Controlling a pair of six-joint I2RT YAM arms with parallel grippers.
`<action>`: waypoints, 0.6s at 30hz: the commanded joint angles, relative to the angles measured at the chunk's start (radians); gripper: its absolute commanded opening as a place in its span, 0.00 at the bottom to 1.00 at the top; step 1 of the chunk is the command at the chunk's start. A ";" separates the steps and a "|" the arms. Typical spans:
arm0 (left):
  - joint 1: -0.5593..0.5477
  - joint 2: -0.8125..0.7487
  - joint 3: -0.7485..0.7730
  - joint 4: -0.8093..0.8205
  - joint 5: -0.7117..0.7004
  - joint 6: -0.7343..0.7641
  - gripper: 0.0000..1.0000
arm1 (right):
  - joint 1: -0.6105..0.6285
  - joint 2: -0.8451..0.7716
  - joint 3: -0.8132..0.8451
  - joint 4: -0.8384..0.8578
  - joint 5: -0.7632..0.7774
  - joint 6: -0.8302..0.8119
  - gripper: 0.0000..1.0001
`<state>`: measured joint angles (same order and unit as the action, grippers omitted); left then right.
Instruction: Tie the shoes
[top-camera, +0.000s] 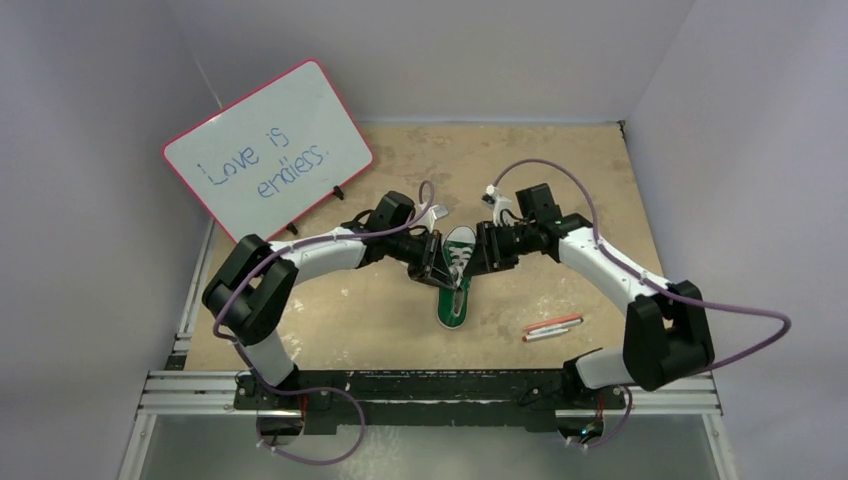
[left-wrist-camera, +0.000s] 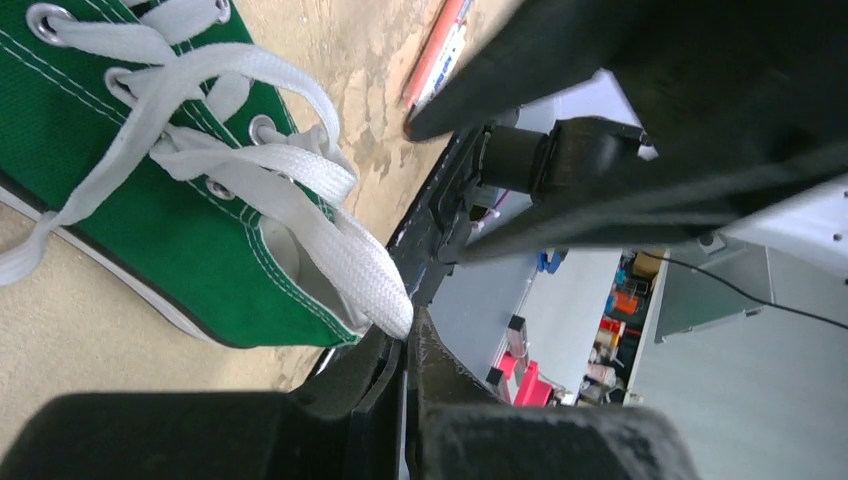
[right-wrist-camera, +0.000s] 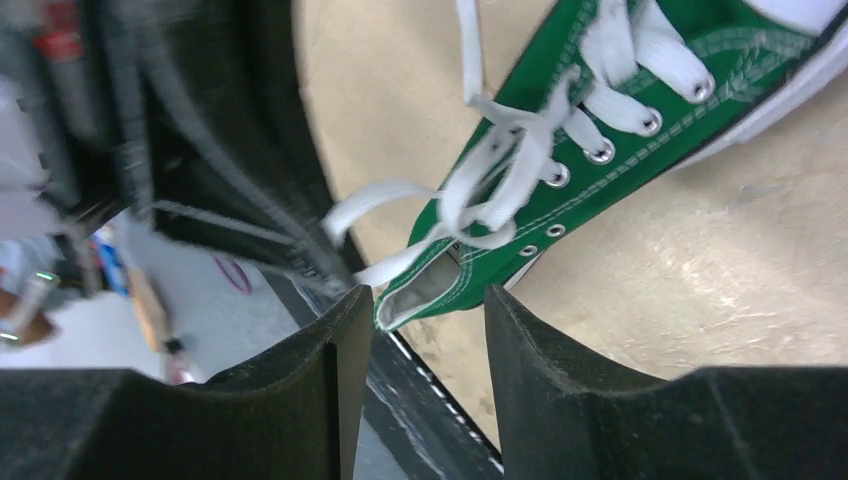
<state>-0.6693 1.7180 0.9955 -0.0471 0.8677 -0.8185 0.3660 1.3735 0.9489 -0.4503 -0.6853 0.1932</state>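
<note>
The green sneaker (top-camera: 455, 290) with white toe cap lies mid-table, toe pointing away. My left gripper (top-camera: 432, 264) is at its left side, shut on a white lace loop; in the left wrist view the lace (left-wrist-camera: 340, 250) runs from the eyelets straight into the closed gripper (left-wrist-camera: 408, 328), beside the shoe (left-wrist-camera: 140, 220). My right gripper (top-camera: 482, 250) is at the shoe's right side, open and empty. In the right wrist view the gripper (right-wrist-camera: 428, 298) frames the heel opening of the shoe (right-wrist-camera: 640, 100), with a loose knot of laces (right-wrist-camera: 500, 170) beyond it.
A pink-framed whiteboard (top-camera: 265, 150) stands propped at the back left. Three pens (top-camera: 552, 327) lie on the table right of the shoe; more than one also shows in the left wrist view (left-wrist-camera: 440, 50). Grey walls enclose the table; the metal rail (top-camera: 430, 390) runs along its near edge.
</note>
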 joint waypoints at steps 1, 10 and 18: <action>0.010 -0.049 0.041 -0.051 0.074 0.076 0.00 | -0.018 0.042 -0.078 0.149 -0.089 0.230 0.48; 0.010 -0.057 0.040 -0.065 0.090 0.085 0.00 | -0.007 0.082 -0.003 0.036 0.090 0.382 0.42; 0.010 -0.043 0.044 -0.064 0.102 0.085 0.00 | 0.088 0.127 0.060 -0.018 0.111 0.409 0.43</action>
<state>-0.6628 1.7008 1.0008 -0.1242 0.9340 -0.7620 0.4114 1.4792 0.9630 -0.4171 -0.6006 0.5678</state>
